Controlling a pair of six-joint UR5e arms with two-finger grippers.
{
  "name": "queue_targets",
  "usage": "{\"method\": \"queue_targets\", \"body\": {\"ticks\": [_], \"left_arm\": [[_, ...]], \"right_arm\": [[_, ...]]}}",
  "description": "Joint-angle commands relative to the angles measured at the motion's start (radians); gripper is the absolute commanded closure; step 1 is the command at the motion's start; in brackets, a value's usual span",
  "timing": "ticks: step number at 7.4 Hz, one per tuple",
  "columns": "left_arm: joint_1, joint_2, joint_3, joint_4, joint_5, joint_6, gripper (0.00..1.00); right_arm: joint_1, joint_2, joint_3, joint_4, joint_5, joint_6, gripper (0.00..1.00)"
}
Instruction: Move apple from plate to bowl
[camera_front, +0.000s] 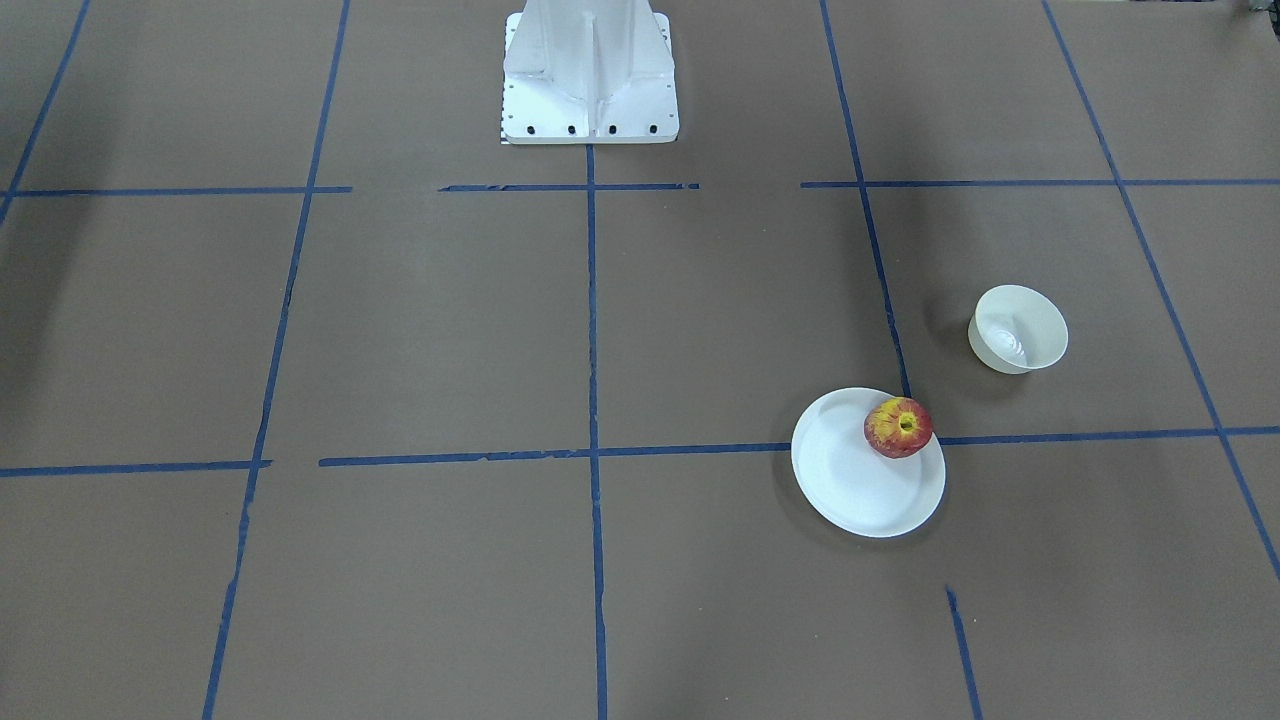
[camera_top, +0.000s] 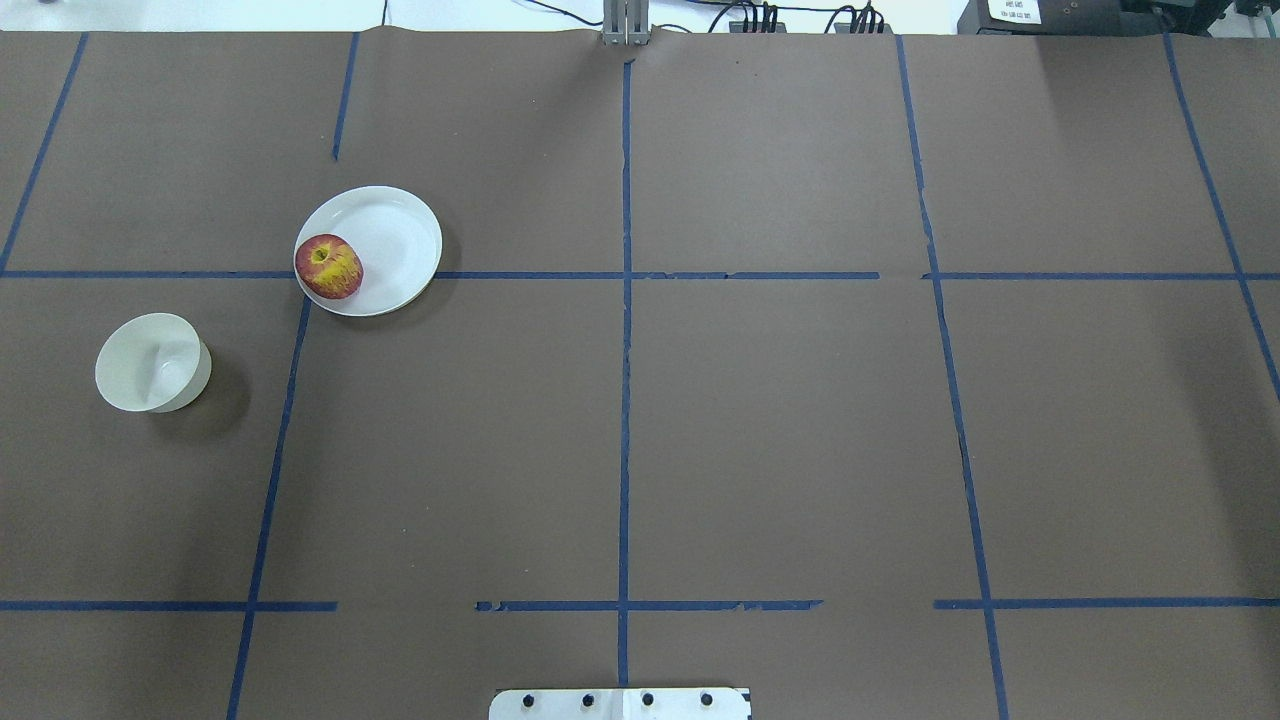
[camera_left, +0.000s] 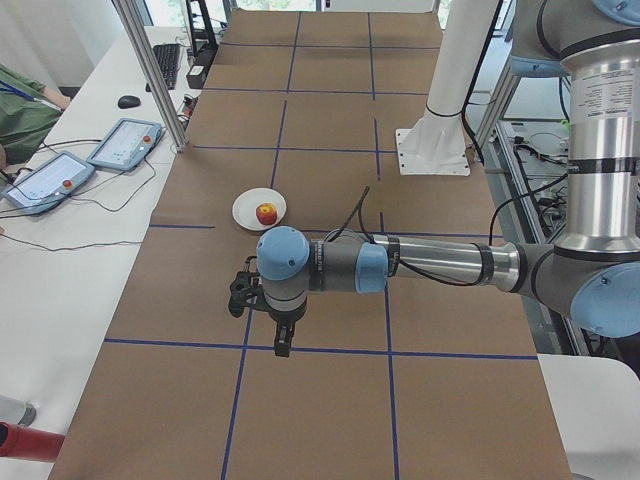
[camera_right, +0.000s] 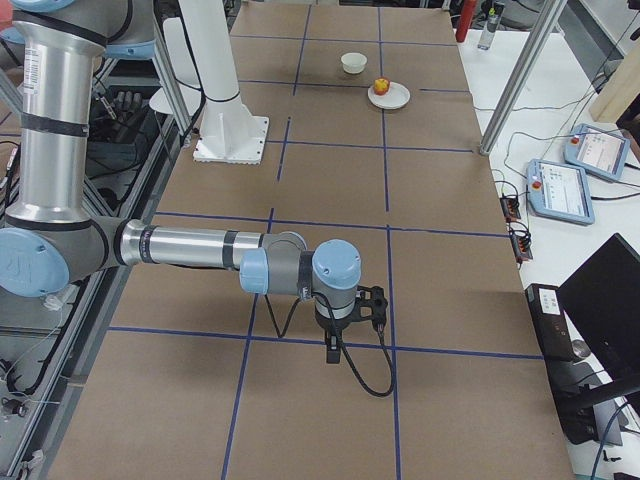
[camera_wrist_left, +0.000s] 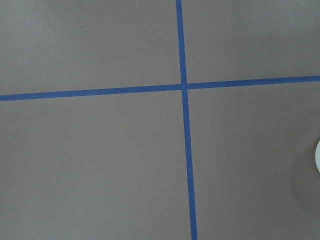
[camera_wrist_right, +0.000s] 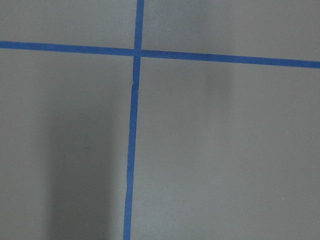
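Note:
The red and yellow apple (camera_front: 898, 427) sits stem dimple up at the edge of the flat white plate (camera_front: 850, 480), on the side towards the bowl. The small deep white bowl (camera_front: 1018, 330) stands empty a short way off, nearer the robot's base. All three are on the robot's left side in the overhead view: apple (camera_top: 329, 266), plate (camera_top: 395, 235), bowl (camera_top: 150, 362). My left gripper (camera_left: 244, 295) shows only in the exterior left view, above the table near these things; I cannot tell if it is open or shut. My right gripper (camera_right: 372, 305) shows only in the exterior right view, far from them; I cannot tell there either.
The brown table cover carries a grid of blue tape lines (camera_top: 625, 350). The white robot pedestal (camera_front: 590, 75) stands at the table's robot side. A side table with teach pendants (camera_left: 125, 143) and cables runs along the operators' side. A white sliver (camera_wrist_left: 318, 156) shows at the left wrist view's right edge.

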Motion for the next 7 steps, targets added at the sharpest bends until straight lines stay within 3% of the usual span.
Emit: {"method": "queue_targets", "body": {"ticks": [1, 4, 7], "left_arm": [[0.013, -0.007, -0.018, -0.009, -0.001, -0.005, 0.00], [0.118, -0.207, -0.026, -0.008, 0.010, -0.099, 0.00], [0.387, -0.408, -0.014, -0.008, 0.036, -0.507, 0.00]], "right_arm": [[0.000, -0.001, 0.000, 0.000, 0.000, 0.000, 0.00], [0.000, 0.001, 0.000, 0.000, 0.000, 0.000, 0.00], [0.000, 0.001, 0.000, 0.000, 0.000, 0.000, 0.00]]}}
